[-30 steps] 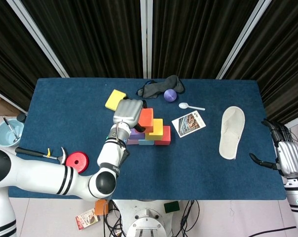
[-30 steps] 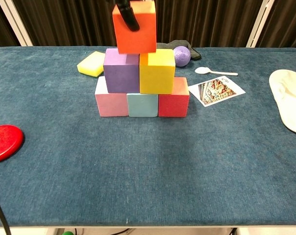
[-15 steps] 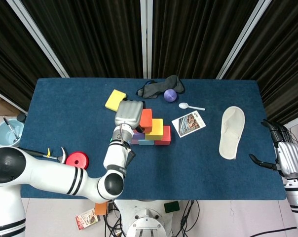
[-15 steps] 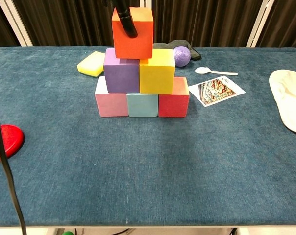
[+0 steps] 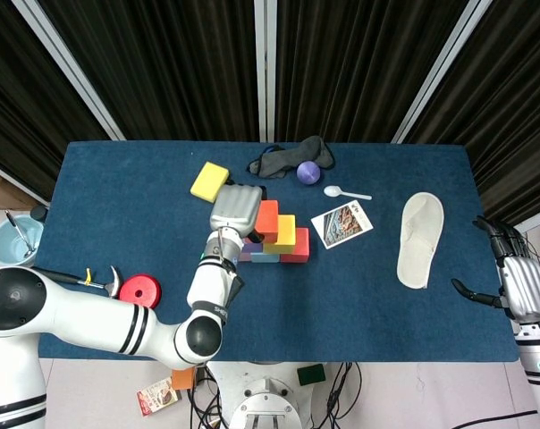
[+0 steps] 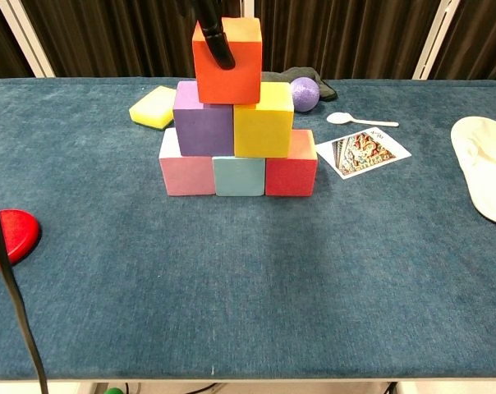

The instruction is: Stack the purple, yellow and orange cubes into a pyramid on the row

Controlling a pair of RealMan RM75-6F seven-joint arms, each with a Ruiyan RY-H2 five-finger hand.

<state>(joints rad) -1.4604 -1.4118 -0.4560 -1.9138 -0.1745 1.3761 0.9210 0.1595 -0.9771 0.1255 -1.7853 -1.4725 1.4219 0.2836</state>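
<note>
While the left hand (image 5: 235,210) holds the orange cube (image 6: 227,60) at the top of the stack, the pyramid stands almost complete on the blue bench (image 6: 248,271).

- Base row — pink cube (image 6: 186,163), pale blue cube (image 6: 239,176), red cube (image 6: 291,168); side by side, touching, near the bench's middle.
- Second tier — purple cube (image 6: 203,118) on the left, yellow cube (image 6: 264,120) on the right; both seated across the row, touching each other.
- Top — orange cube, straddling the seam between purple and yellow; it appears to rest on them, sitting slightly left of centre, with a little twist.
- Left hand — fingers (image 6: 222,51) closed over the orange cube, one dark finger down its near face; grip not yet released.
- Right hand (image 5: 523,284) — at the far right off the bench edge, fingers apart, holding nothing.

Judged done: purple and yellow placed, orange brought to the peak. Judged left — opening the fingers and lifting the hand clear without nudging the top cube.
</note>
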